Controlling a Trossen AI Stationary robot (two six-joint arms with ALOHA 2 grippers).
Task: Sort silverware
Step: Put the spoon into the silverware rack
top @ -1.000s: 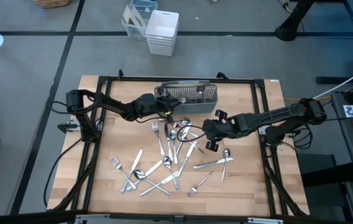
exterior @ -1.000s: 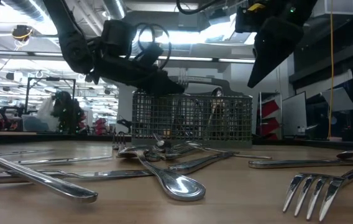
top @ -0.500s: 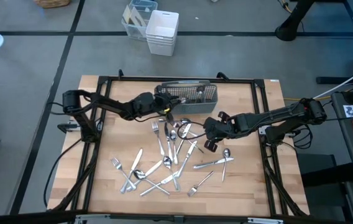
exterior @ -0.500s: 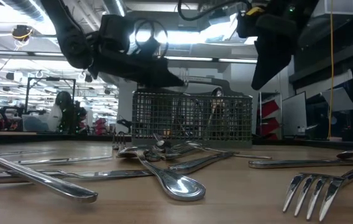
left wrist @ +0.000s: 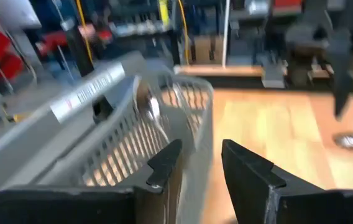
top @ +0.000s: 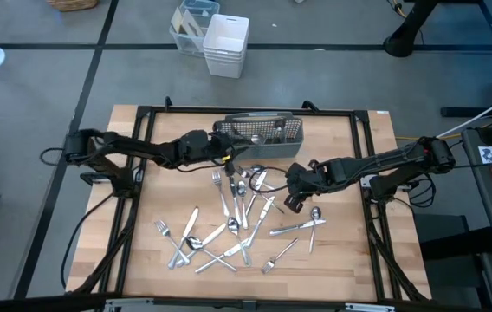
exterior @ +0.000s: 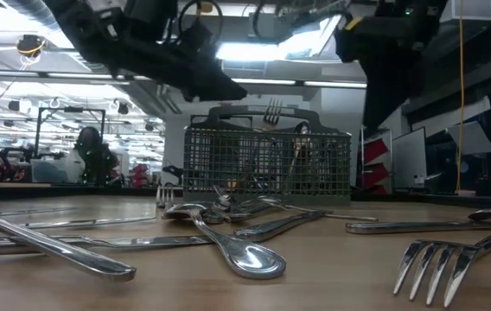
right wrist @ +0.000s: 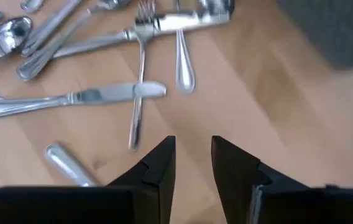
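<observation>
Left end effector (left wrist: 198, 163) hovers at the near left corner of the grey mesh caddy (top: 259, 134), fingers apart, nothing between them; the wrist view shows the caddy wall just past the fingertips. A fork (exterior: 272, 111) stands in the caddy, tines up above its rim in the low view.

Right end effector (right wrist: 193, 155) hangs over bare wood right of the pile, fingers apart with a narrow gap, empty. Just ahead of it in its wrist view lie a knife (right wrist: 83, 98) and a fork (right wrist: 140, 74).

The silverware (top: 237, 212) lies loose on the wooden counter (top: 350, 256) in front of the caddy: forks, spoons and knives overlapping mid-counter, a few strays toward the near left and near right. A white bin (top: 227, 43) sits on the floor beyond the counter.
</observation>
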